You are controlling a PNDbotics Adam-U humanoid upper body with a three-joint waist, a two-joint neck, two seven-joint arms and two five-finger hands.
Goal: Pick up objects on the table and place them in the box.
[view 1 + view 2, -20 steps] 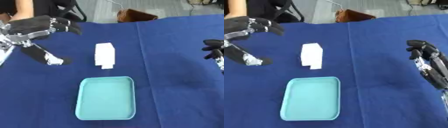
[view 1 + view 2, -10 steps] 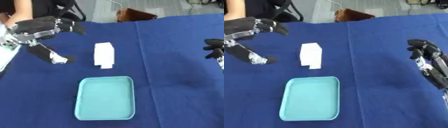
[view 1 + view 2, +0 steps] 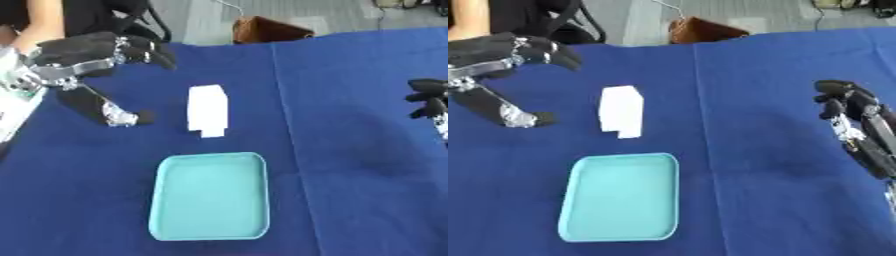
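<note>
A dark blue cloth covers the table (image 3: pixel 350 150), with a straight crease running from the far edge toward the near edge. Beyond the far edge lies a grey floor (image 3: pixel 332 15). A brown box-like object (image 3: pixel 267 29) stands on that floor, just behind the table. Lighting is even, with soft shadows

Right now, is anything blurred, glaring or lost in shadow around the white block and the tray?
Left eye view: the left hand is soft-edged; the white block looks washed out, its faces hard to tell apart. Right eye view: the teal tray is evenly lit with no glare, and the right hand is slightly soft.
</note>
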